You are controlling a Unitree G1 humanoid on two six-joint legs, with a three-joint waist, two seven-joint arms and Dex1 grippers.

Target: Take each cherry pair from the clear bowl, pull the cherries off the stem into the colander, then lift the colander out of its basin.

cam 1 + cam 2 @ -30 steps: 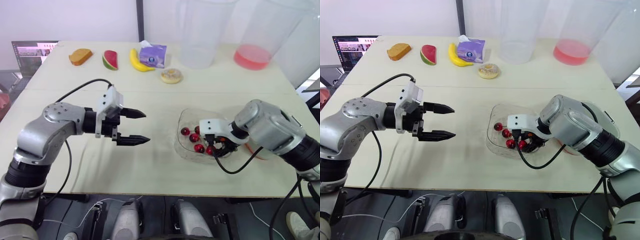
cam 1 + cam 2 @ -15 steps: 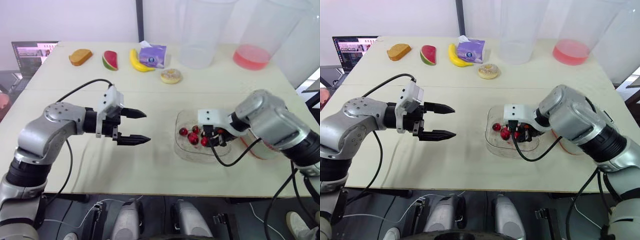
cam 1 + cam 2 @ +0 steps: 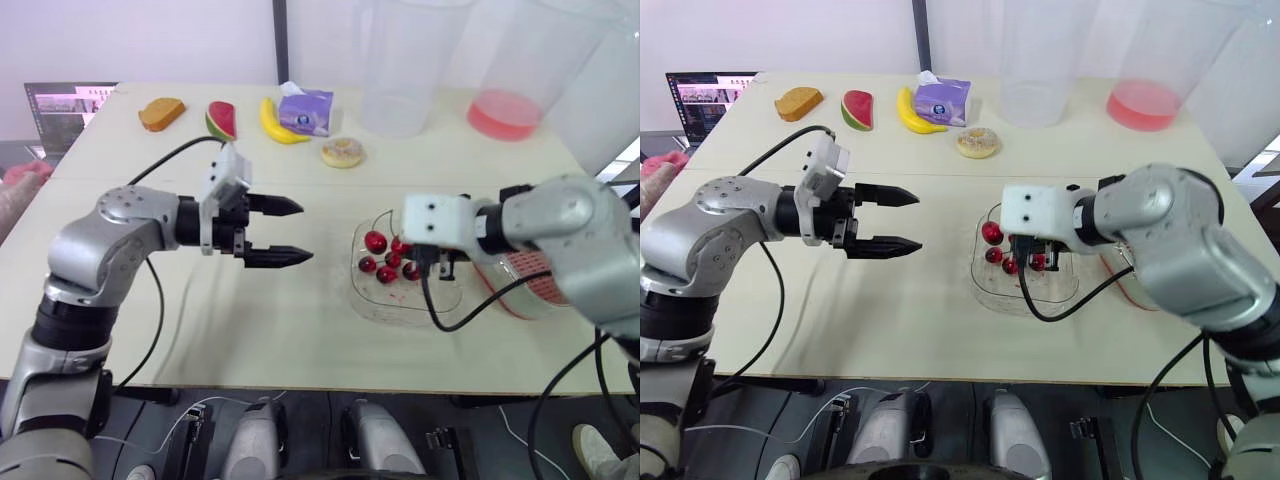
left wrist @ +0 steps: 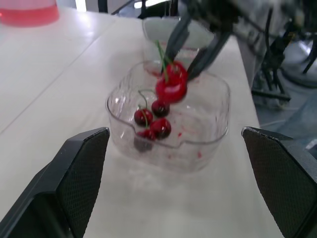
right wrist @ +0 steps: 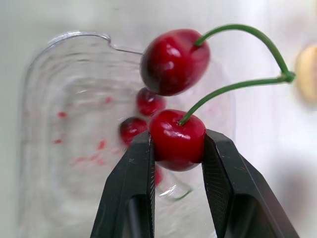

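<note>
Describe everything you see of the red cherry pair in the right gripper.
The glossy red cherry pair has two round fruits on thin green stems that meet in a fork. The right gripper is shut on one cherry, a black finger on each side; the other cherry is free next to it. The pair hangs over the clear plastic bowl holding more cherries.
</note>
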